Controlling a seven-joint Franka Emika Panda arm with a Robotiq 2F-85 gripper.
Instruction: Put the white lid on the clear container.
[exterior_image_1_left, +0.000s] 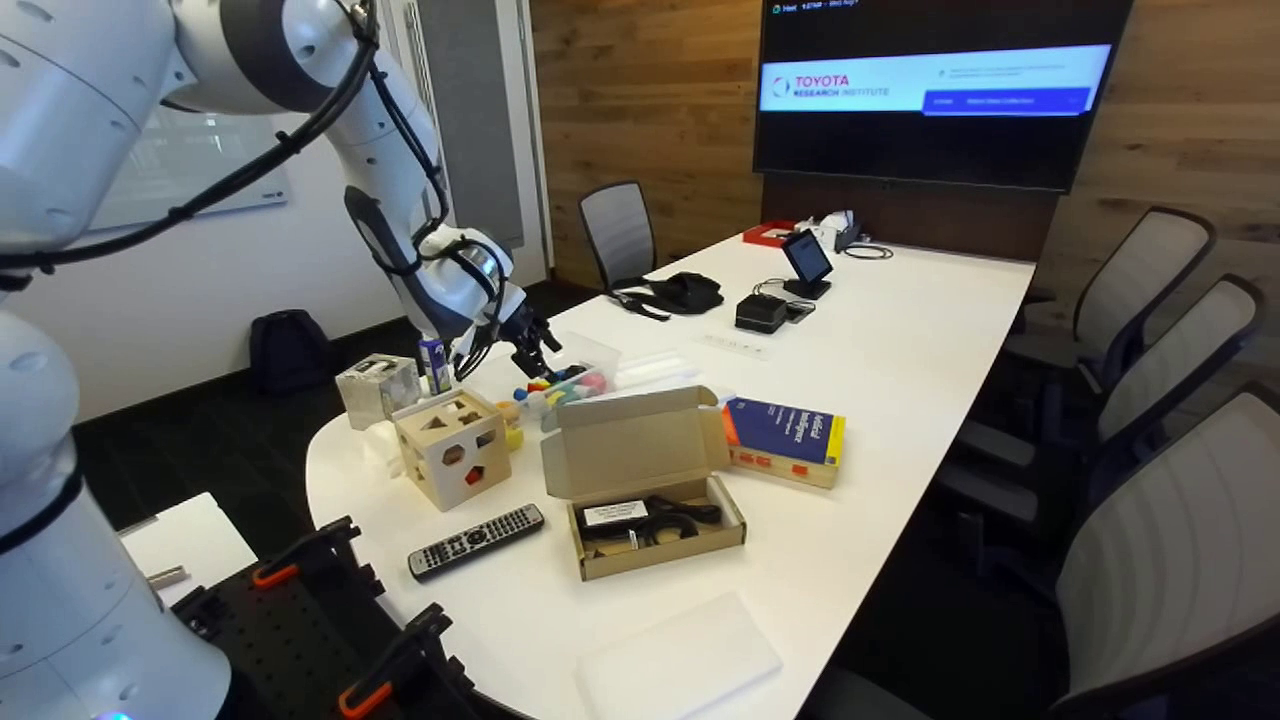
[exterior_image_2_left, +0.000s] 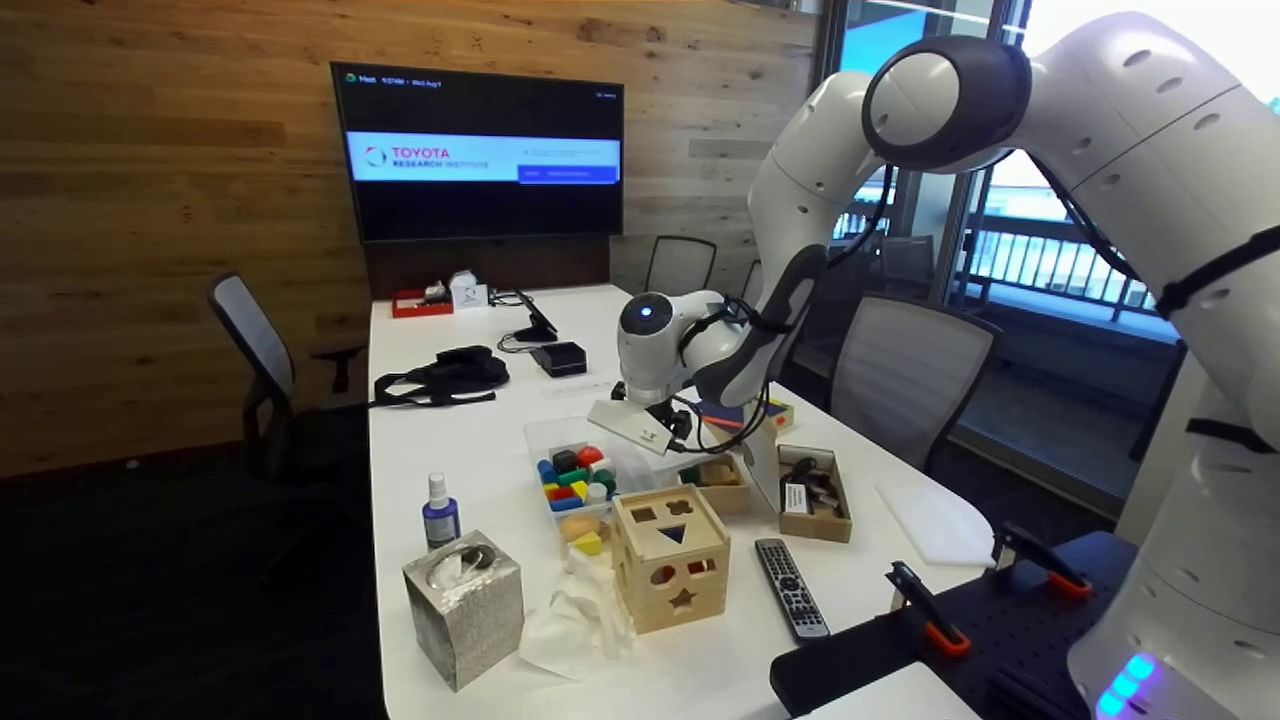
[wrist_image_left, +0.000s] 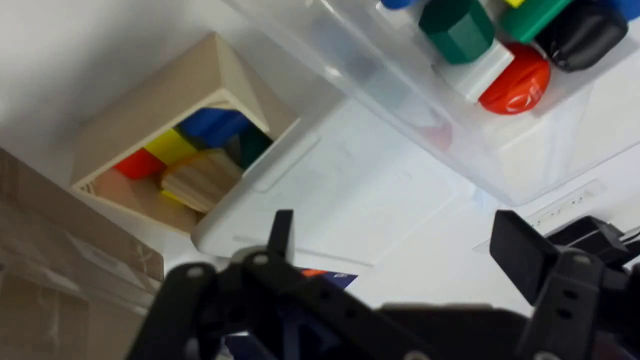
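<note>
Beneath the gripper, a long white table is spread. Beyond the gripper, a plank-clad wooden wall is hung with a lit screen. To the gripper's right, in both exterior views, mesh-backed chairs are ranged, and in an exterior view bright daylight is let in through tall glass panes. To the gripper's left, in an exterior view, a white wall is met by dark floor.

Obstacles alongside white lid: wooden box, clear container; free table opposite the box
</note>
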